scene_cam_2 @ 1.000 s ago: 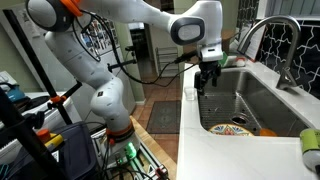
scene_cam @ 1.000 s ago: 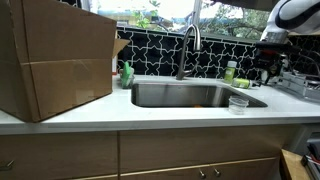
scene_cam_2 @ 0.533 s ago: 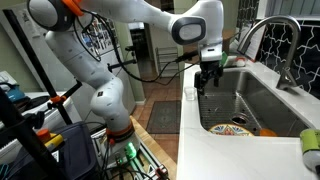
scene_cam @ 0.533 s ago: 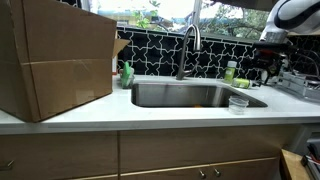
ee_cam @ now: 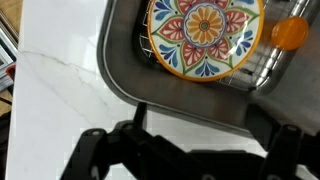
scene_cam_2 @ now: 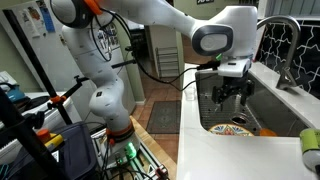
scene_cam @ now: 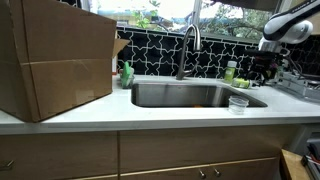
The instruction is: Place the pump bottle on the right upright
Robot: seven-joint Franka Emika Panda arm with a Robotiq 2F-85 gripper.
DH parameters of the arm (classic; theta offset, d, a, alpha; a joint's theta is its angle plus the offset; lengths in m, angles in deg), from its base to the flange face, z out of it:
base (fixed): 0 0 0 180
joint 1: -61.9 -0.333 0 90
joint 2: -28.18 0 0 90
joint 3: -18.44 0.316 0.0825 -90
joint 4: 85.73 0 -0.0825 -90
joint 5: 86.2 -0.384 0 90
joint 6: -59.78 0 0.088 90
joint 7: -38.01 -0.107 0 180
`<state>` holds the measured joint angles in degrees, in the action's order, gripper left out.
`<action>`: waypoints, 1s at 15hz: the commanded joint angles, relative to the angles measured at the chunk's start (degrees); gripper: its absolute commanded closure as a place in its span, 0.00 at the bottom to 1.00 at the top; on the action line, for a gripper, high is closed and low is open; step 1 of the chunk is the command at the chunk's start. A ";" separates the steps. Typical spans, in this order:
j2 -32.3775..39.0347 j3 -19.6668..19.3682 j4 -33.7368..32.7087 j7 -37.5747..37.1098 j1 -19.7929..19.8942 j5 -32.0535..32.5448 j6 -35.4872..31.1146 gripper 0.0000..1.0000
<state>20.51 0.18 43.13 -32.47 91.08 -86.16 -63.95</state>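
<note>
The pump bottle (scene_cam: 231, 72) is small and pale green. It sits on the white counter by the tiled backsplash, right of the faucet (scene_cam: 187, 48). It is too small to tell whether it stands or leans, and the wrist view does not show it. My arm (scene_cam: 287, 27) reaches in from the upper right. My gripper (scene_cam_2: 231, 96) hangs over the near end of the sink with its fingers apart and nothing between them. In the wrist view the gripper (ee_cam: 205, 128) shows as dark fingers over the sink rim (ee_cam: 120, 85).
A colourful plate (ee_cam: 205, 35) and an orange object (ee_cam: 290, 33) lie in the sink (scene_cam: 190, 95). A clear plastic cup (scene_cam: 238, 103) stands on the counter's front right. A brighter green object stands left of the sink, beside a large cardboard box (scene_cam: 55, 60).
My arm has swung towards the backsplash. The gripper now hangs further in over the sink. The bottle, cup and plate have not moved.
</note>
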 commanded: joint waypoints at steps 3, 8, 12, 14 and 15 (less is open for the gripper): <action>7.54 -6.68 -5.33 -9.28 1.41 -0.05 -1.14 0.00; 7.30 -8.48 -5.40 -9.24 0.76 -0.34 -0.80 0.00; 7.76 -9.01 -5.34 -9.54 1.13 0.52 -5.49 0.00; 7.70 -9.87 -5.03 -5.10 1.71 1.04 -9.69 0.00; 7.82 -10.35 -4.91 -3.59 1.94 2.31 -11.93 0.00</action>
<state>27.91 -8.40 37.66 -40.24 92.60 -86.07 -70.51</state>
